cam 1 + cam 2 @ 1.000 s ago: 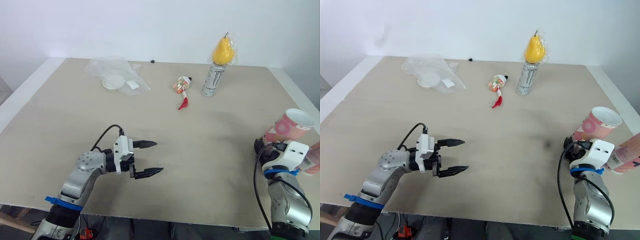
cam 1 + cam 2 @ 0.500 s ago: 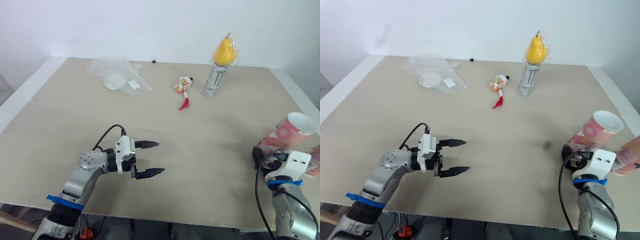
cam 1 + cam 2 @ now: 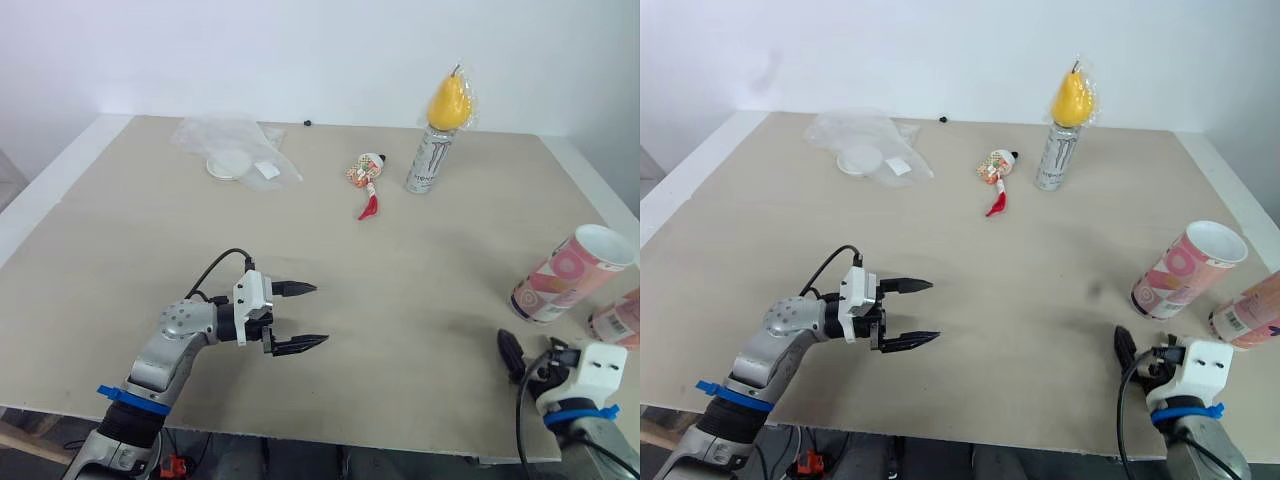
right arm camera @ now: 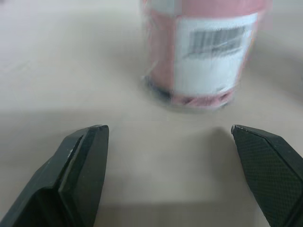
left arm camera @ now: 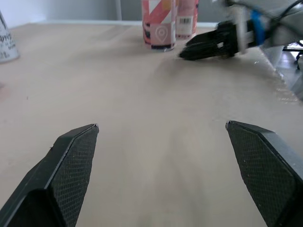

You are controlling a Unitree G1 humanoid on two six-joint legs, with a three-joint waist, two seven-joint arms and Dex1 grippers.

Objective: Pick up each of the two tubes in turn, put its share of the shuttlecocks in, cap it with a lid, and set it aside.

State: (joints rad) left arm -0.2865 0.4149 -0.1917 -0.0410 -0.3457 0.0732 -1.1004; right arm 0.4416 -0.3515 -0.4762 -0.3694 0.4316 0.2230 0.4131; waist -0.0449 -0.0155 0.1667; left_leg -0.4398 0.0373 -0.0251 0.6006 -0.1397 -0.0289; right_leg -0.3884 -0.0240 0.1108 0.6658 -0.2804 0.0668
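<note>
Beige table [image 3: 420,250] seen from above. At the far left, a white lid [image 3: 228,163] lies in a clear bag [image 3: 235,140]. Near the front left, the left gripper [image 3: 318,315] hovers just over the table, fingers spread wide, holding nothing. At the right, two pink tubes stand upright, close together: an open tube [image 3: 570,275] and, at the edge, a barcoded tube [image 3: 617,320]. The right gripper [image 4: 168,128] sits just in front of them, fingers wide apart and empty, a tube straight ahead between them; this arm is much the nearer
</note>
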